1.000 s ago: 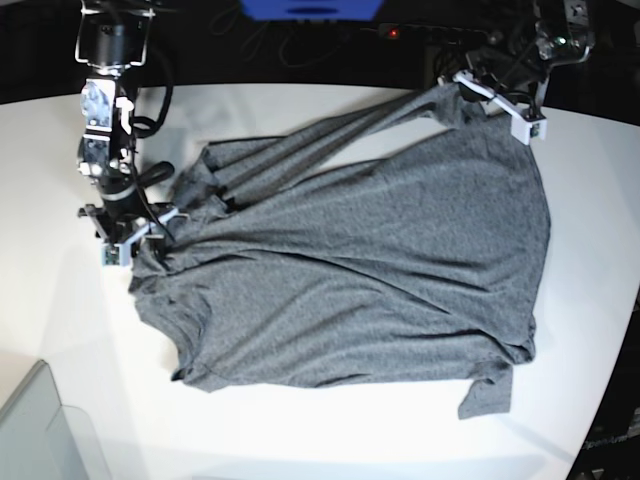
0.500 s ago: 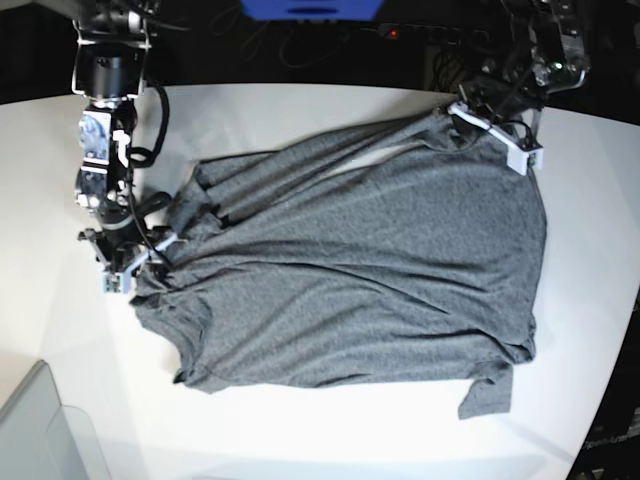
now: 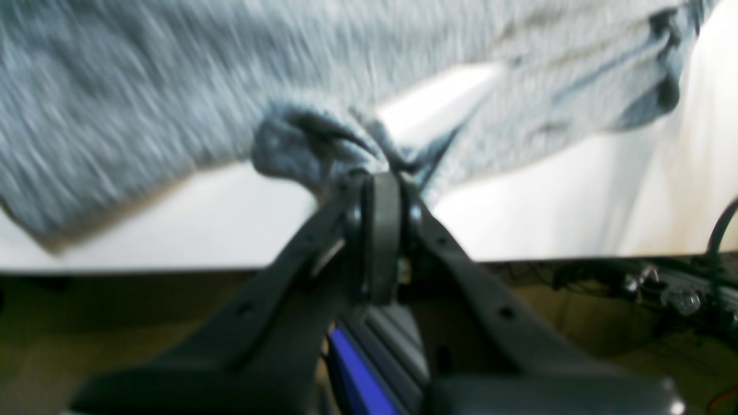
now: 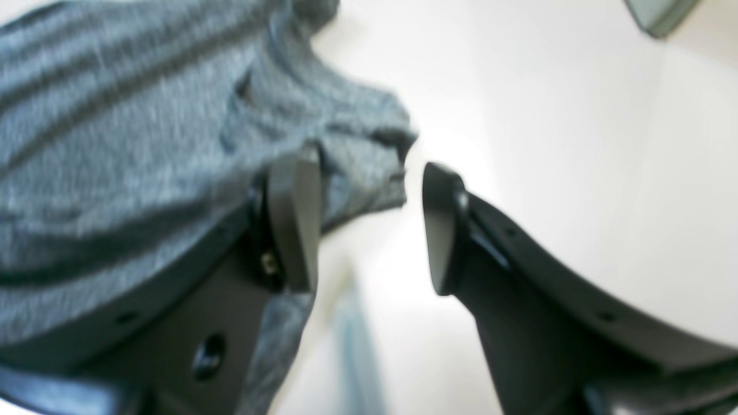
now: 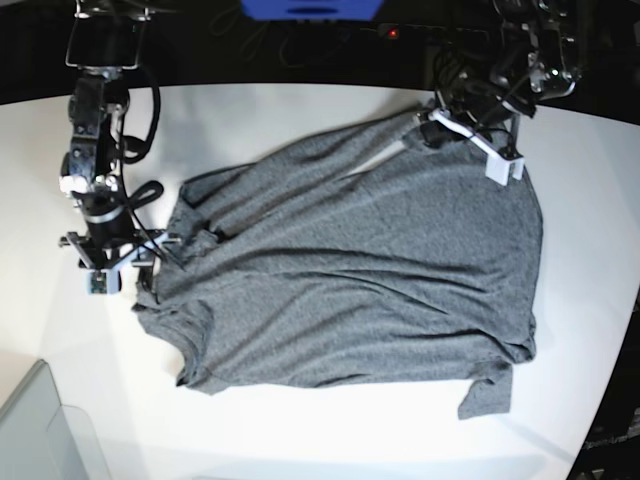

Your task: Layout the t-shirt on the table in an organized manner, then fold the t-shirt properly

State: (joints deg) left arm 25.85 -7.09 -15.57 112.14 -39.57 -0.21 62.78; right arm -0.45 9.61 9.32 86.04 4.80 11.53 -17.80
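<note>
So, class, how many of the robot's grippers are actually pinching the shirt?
1. The left gripper is shut on the shirt at its far corner. The right gripper stands open beside the shirt's edge.

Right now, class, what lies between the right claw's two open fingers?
In the right wrist view, the right claw has bare table between its fingers, with the t-shirt edge poking in.

A robotics lab, by the look of it: a glossy white tabletop (image 5: 330,440) with a curved edge carries two black robot arms, and beyond its far edge lie dark cables, a lit red indicator (image 5: 394,33) and blue equipment (image 5: 310,9).
</note>
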